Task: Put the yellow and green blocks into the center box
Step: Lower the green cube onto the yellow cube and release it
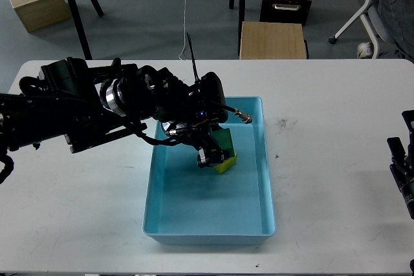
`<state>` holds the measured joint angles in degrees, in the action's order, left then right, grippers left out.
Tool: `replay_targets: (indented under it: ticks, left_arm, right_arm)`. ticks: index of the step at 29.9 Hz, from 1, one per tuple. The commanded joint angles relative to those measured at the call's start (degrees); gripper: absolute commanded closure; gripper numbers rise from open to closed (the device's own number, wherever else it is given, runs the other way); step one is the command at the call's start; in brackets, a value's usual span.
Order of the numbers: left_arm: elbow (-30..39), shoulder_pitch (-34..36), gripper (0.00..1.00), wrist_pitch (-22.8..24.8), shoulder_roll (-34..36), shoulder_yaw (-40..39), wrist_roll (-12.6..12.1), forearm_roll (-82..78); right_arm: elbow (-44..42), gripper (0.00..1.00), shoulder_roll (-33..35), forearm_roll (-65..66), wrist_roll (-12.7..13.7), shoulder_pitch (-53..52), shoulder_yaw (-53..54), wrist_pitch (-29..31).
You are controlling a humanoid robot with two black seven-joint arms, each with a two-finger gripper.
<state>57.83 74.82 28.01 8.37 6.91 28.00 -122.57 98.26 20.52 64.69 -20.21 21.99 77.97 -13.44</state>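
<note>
Risk was plain to you: the left end effector [210, 158] hung low inside the center box [208, 232], its jaw state unreadable, touching the yellow block [227, 163] and green block [223, 140], so lifting carelessly could drag either out.

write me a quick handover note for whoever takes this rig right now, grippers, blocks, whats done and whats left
Left gripper: down inside the center box, at the yellow block; whether its jaws are open or shut cannot be told.
Right gripper: at the table's right edge, away from the box, state unclear.
Yellow block: in the box. Green block: just behind it, also in the box, partly hidden by the arm.
Done: both blocks appear to be inside.
Left: confirm release, lift the left arm out.
</note>
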Motion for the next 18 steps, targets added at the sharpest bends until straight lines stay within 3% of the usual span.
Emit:
replay_targets:
  ticks: [1,5,11,18]
  left_arm:
    - [-0.35,-0.47,0.56,-0.01,-0.02,0.03,0.00,0.14]
    - [-0.35,-0.64,0.38,-0.01,-0.02,-0.58,0.00,0.66]
    - [-0.35,-0.47,0.18,-0.01,-1.07,-2.16,0.00,1.71]
    - [1.76,-0.21,0.00,-0.01,0.15,-12.96,0.00,8.12]
  right_arm:
    - [-0.08,0.01,-0.04,0.00,0.00,-0.19,-0.01,0.08]
    - [0.01,0.01,-0.04,0.00,0.09,-0.28,-0.10,0.08]
    - [0.01,0.01,-0.04,0.00,0.00,-0.28,-0.19,0.08]
    - [0.01,0.01,0.05,0.09,0.00,-0.55,-0.63,0.17]
